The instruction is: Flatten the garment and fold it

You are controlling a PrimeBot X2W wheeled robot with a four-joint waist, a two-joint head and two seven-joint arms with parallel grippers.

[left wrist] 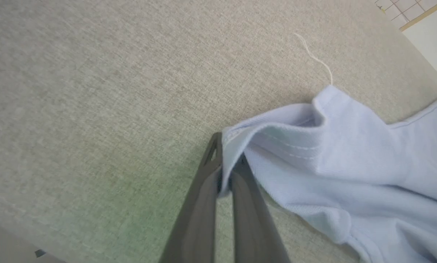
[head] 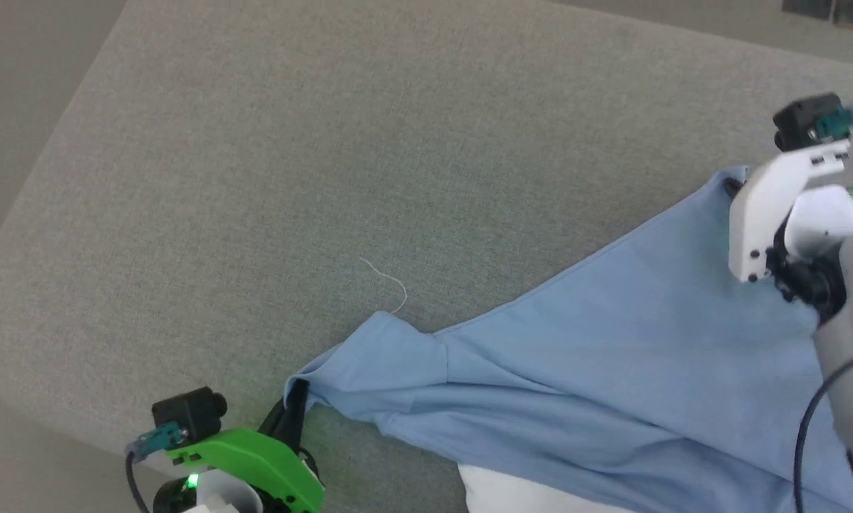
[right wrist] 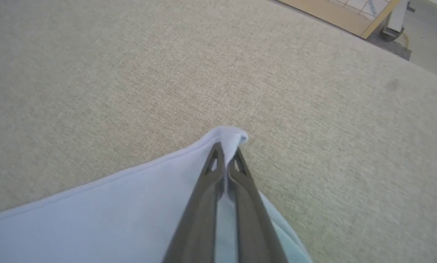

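The light blue garment (head: pixel 611 370) lies spread across the lower right of the grey fabric surface, with a strip of white cloth showing under its near edge. My left gripper (head: pixel 296 392) is shut on the hem of a sleeve (left wrist: pixel 276 146) at the garment's left end. My right gripper (head: pixel 732 187) is shut on a far corner of the garment (right wrist: pixel 229 137), pinching it just off the surface. The collar, button and logo are hidden.
A thin white thread (head: pixel 390 281) lies on the grey surface (head: pixel 326 157) just beyond the sleeve. The surface's left edge (head: pixel 34 178) runs diagonally, with floor beyond. A wooden frame and floor (right wrist: pixel 382 18) show past the far edge.
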